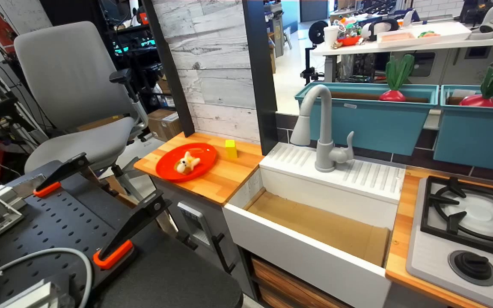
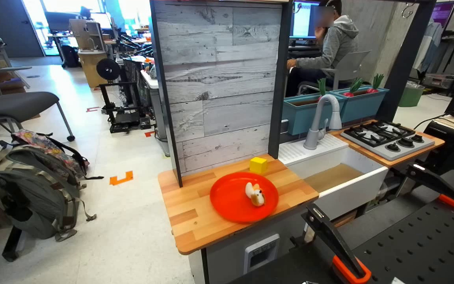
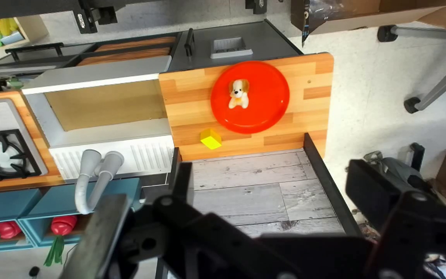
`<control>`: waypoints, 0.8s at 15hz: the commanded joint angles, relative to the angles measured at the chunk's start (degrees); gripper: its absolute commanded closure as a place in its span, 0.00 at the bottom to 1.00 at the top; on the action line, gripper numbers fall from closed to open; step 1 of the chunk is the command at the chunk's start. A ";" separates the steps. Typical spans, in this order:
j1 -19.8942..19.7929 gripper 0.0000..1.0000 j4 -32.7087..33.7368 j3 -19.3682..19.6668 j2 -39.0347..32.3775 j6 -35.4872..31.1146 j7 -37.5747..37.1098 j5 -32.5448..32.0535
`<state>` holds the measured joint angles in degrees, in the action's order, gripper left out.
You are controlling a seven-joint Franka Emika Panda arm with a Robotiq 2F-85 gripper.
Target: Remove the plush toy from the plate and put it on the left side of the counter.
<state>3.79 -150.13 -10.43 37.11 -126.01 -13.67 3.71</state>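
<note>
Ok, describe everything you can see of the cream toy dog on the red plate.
The small cream toy dog looks soft, material unclear. It has tan ears, a black nose and pale paws. It seems to lie face up on the round orange-red plate, off-centre toward the white sink, head toward the front edge of the wooden counter. Only the plate visibly touches it.

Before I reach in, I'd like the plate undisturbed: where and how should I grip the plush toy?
Bring the open end effector down from above, probably pinching the plush toy across its middle: in the wrist view it looks narrower across than head to paws, with bare plate all around.
</note>
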 commanded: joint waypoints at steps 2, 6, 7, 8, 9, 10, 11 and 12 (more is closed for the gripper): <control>0.29 0.00 0.12 0.29 -0.03 0.17 -0.16 -0.24; 0.29 0.00 0.12 0.29 -0.03 0.17 -0.16 -0.24; 0.29 0.00 0.12 0.29 -0.03 0.17 -0.16 -0.24; 0.29 0.00 0.12 0.29 -0.03 0.17 -0.16 -0.24; -0.06 0.00 -0.23 0.24 -0.45 -1.53 -0.32 -0.49; -0.37 0.00 -0.87 0.43 -1.36 -4.66 -0.64 -0.16; -0.50 0.00 -0.84 0.80 -2.68 -6.50 -0.54 0.28; -0.78 0.00 -1.20 1.20 -4.32 -10.43 -0.98 1.01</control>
<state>3.58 -150.82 -10.24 36.69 -128.78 -13.75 3.68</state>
